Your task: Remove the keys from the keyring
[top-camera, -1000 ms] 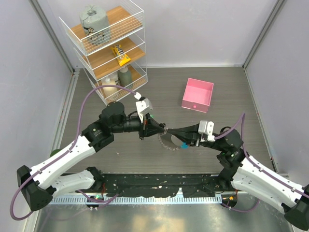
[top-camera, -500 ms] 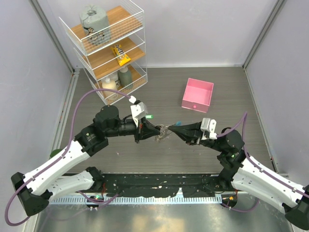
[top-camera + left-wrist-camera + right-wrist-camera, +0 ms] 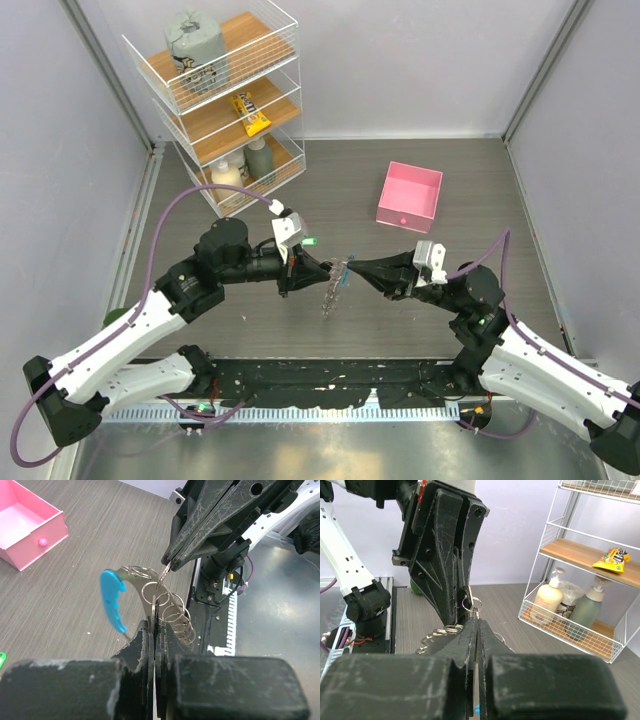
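The table (image 3: 340, 190) under me is dark grey with a wood grain, closed in by pale walls on three sides. Seen from above, one white wire rack (image 3: 225, 100) stands at 11 o'clock. It has three wooden shelves: one grey bag on top, one yellow packet in the middle, two pump bottles at the bottom. One pink box (image 3: 409, 196) sits open at 1 o'clock.

My two arms meet near the middle. My left gripper (image 3: 328, 270) is pinched tight on the keyring (image 3: 112, 605), just beside its blue band. My right gripper (image 3: 356, 267) is also closed, on a thin silver sliver at the top of the bunch, one of the small rings (image 3: 332, 292) as far as I can tell. The keys hang off the table between my fingertips. I see several small split rings (image 3: 175, 620) but cannot count the keys.

A second ago the fringe spread in a wide arc below both tips, with the blue band down by my right fingers. Now the blue sits between the tips, and the bunch hangs as a narrow strip toward 6 o'clock.
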You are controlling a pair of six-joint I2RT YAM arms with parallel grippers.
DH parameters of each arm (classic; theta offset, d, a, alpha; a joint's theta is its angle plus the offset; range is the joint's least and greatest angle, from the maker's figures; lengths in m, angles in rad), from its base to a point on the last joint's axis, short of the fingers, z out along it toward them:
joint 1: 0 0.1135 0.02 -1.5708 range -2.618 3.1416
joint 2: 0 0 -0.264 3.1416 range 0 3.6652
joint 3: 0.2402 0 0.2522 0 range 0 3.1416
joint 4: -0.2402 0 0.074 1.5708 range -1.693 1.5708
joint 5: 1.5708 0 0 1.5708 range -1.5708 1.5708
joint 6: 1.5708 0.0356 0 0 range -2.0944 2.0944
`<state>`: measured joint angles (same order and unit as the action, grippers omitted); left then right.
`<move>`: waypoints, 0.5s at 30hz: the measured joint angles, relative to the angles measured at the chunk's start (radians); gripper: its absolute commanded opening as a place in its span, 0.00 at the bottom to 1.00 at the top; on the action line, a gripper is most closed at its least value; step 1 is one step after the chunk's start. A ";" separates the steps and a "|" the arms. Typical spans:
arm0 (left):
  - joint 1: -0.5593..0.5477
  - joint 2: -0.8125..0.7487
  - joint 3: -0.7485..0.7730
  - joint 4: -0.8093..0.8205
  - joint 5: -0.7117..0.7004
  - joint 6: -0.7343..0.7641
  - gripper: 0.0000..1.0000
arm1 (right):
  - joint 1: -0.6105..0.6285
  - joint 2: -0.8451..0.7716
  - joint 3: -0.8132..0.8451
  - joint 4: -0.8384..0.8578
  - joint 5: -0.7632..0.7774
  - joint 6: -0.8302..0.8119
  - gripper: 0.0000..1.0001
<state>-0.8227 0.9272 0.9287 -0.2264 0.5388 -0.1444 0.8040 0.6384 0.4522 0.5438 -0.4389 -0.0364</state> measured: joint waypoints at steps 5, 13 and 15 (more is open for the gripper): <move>0.000 0.006 0.036 -0.053 -0.018 0.027 0.00 | 0.000 0.031 0.003 -0.020 -0.027 0.003 0.05; 0.000 0.027 0.116 -0.124 -0.031 0.079 0.00 | -0.001 0.064 0.010 -0.055 -0.062 0.013 0.26; 0.000 0.027 0.117 -0.130 -0.031 0.084 0.00 | -0.001 0.064 0.010 -0.061 -0.063 0.012 0.30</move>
<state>-0.8227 0.9539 1.0458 -0.3565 0.5083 -0.0608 0.8032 0.7021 0.4618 0.4828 -0.5014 -0.0246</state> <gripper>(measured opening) 0.042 0.227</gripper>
